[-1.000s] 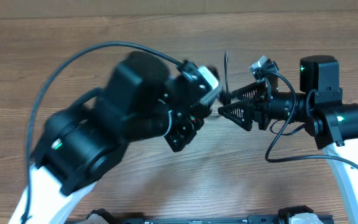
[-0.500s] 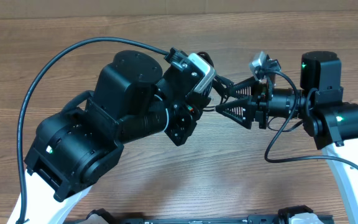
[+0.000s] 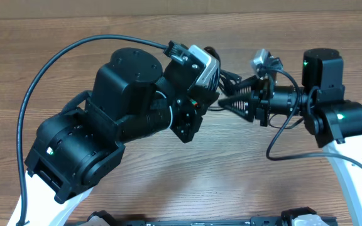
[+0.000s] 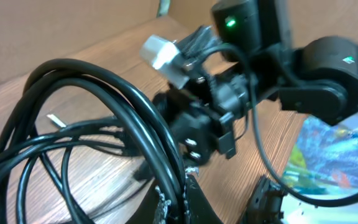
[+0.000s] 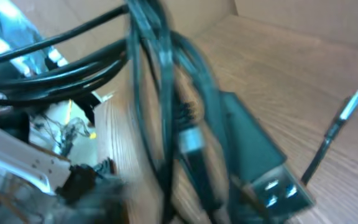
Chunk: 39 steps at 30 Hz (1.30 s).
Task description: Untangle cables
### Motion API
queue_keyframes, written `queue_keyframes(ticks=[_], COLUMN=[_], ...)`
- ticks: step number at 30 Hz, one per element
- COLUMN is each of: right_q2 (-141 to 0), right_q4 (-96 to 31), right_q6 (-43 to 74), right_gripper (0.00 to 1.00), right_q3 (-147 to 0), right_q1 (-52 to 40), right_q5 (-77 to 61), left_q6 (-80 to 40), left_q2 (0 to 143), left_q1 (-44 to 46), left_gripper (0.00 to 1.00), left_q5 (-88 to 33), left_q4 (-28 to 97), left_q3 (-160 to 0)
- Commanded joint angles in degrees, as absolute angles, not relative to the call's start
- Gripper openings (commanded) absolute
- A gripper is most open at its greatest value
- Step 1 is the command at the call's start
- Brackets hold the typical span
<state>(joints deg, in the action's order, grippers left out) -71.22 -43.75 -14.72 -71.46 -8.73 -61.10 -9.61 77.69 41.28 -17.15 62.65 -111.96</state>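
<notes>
The cables are thin black cords bunched in the air between my two grippers. In the left wrist view they spread in loose loops over the wood. My left gripper is shut on a few strands, and in the overhead view it lies under its wrist. My right gripper points left at the bundle and is closing, still partly open. In the blurred right wrist view, cords hang close to the lens. A black plug and a silvery plug show there.
The wooden table carries both arms. The left arm's thick cable arcs over the left side. The right arm's cable loops below its wrist. A cardboard wall runs along the back. A dark bar lies at the front edge.
My left wrist swung and settled a little further back, lifting the bundle. The strand that stood upright between the grippers has folded into the bunch. My right gripper shifted slightly back.
</notes>
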Motion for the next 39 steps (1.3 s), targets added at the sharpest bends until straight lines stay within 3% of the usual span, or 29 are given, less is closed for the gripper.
queue_keyframes(ticks=[1,15,31,32,33,34,35,39], right_q2=[-73.0,-73.3,-73.3,-73.3,-73.3,-73.3,-73.3,-73.3], right_q4=[-43.9,-44.2,-44.9,-45.1,-45.3,-45.4,-45.4,-45.3], right_q6=[-14.6,-14.9,-14.9,-14.9,-14.9,-14.9,-14.9,-14.9], right_gripper=[0.04,0.04,0.04,0.08,0.34,0.73,0.76,0.55], right_q3=[-73.1,-73.1,-73.1,-73.1,-73.1,-73.1,-73.1,-73.1], right_q1=[-9.1,-4.6,8.3,8.6,8.8,8.8,8.7,8.6], right_q5=[-61.8,-46.0,-43.4,-44.0,-44.8,-45.8,-47.0,-49.2], left_q6=[-11.0,-10.7,-11.0,-11.0,-11.0,-11.0,-11.0,-11.0], left_q2=[77.5,71.7,63.1,63.1,63.1,63.1,63.2,63.3], left_q1=[41.6,39.3,37.1,37.1,37.1,37.1,37.1,37.1], left_gripper=[0.04,0.04,0.04,0.04,0.04,0.04,0.04,0.04], left_q5=[-17.9,-6.9,5.1,5.1,4.9,4.9,4.9,4.9], left_q4=[61.8,67.7,76.6,76.7,76.7,76.8,76.9,77.8], left_q3=[-112.7,-112.7,-112.7,-112.7,-112.7,-112.7,-112.7,-112.7])
